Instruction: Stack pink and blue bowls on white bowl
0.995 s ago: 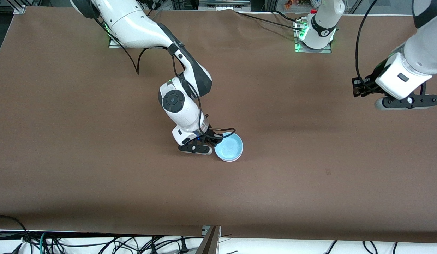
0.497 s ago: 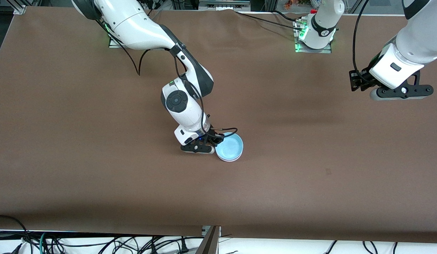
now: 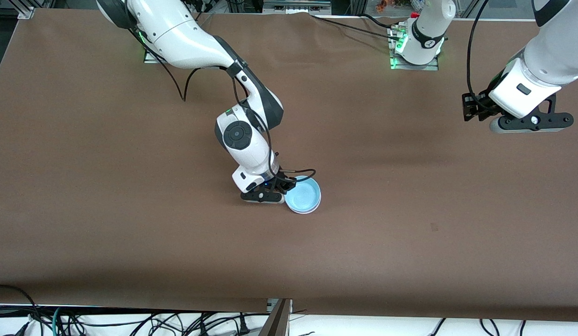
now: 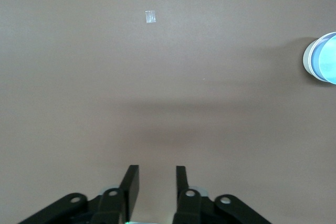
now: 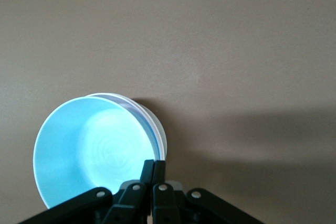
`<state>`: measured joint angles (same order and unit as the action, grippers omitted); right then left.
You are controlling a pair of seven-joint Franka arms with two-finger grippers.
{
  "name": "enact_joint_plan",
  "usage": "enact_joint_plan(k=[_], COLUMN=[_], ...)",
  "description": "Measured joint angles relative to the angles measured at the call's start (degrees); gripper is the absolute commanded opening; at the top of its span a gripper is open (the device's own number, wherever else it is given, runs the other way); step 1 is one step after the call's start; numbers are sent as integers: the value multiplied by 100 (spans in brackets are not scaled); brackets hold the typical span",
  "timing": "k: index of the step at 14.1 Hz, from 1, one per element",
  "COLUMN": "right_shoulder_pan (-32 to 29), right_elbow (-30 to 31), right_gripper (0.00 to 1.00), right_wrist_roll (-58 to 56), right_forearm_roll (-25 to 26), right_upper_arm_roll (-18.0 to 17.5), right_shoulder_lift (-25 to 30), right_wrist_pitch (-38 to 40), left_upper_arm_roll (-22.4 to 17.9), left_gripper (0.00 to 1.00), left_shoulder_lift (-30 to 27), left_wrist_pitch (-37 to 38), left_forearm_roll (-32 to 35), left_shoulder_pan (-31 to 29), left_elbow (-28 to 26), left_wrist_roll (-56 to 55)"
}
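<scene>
Lower edge of the front view: a tangle of cables (image 3: 130, 322) is lying along the near side of the brown table (image 3: 410, 261).

Middle of the frame, a little below centre: one stack of bowls is sitting on the table. One blue bowl (image 3: 302, 197) is resting on top, mouth up. One white bowl (image 3: 315, 208) is showing only as a pale rim under it. Whether anything is lying between the two, I cannot tell.

Touching the stack on the side toward the right arm's end: the right gripper (image 3: 287, 187) is reaching down with its fingers (image 5: 148, 170) pressed together, pinching the blue bowl's rim.

Upper part of the frame, toward the left arm's end of the table: the left gripper (image 4: 157, 177) is waiting in the air over bare table, well apart from the stack. Its two fingers are standing apart with nothing between them.

Top edge: two arm bases are glowing green.
</scene>
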<state>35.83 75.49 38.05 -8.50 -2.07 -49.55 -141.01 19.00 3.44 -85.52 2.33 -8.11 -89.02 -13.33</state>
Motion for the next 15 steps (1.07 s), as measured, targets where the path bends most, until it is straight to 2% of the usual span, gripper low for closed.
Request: enact_joint_plan(k=[1, 2, 5, 6, 7, 11, 13, 15], right_shoulder_pan=[10, 16, 20, 21, 21, 23, 13, -43], right_elbow=[-2, -4, -5, -5, -5, -91, -232, -367], right_gripper=[0, 0, 0, 16, 99, 100, 100, 100], right_wrist_roll=[1, 3, 3, 3, 3, 3, -52, -608], right_forearm_roll=[1, 2, 7, 9, 10, 13, 53, 87], right_upper_arm_roll=[0, 1, 3, 3, 4, 27, 173, 462], right_shoulder_lift=[-11, -22, -53, -58, -59, -40, 58, 394], right_wrist_pitch=[-16, -23, -53, -56, -58, 81, 621, 1420], left_upper_arm_roll=[0, 0, 1, 1, 1, -4, -21, -35], left_gripper=[71, 72, 83, 85, 87, 93, 93, 94], left_shoulder_lift=[0, 0, 0, 0, 0, 0, -2, -2], left_wrist_pitch=[-15, -34, -58, -65, -77, -97, -131, -217], left_forearm_roll=[0, 0, 0, 0, 0, -46, -269, -332], left_shoulder_pan=[0, 0, 0, 0, 0, -33, -181, -343], left_elbow=[-1, -2, -10, -15, -20, -39, -39, -40], left_wrist_roll=[2, 5, 10, 12, 13, 270, 445, 659])
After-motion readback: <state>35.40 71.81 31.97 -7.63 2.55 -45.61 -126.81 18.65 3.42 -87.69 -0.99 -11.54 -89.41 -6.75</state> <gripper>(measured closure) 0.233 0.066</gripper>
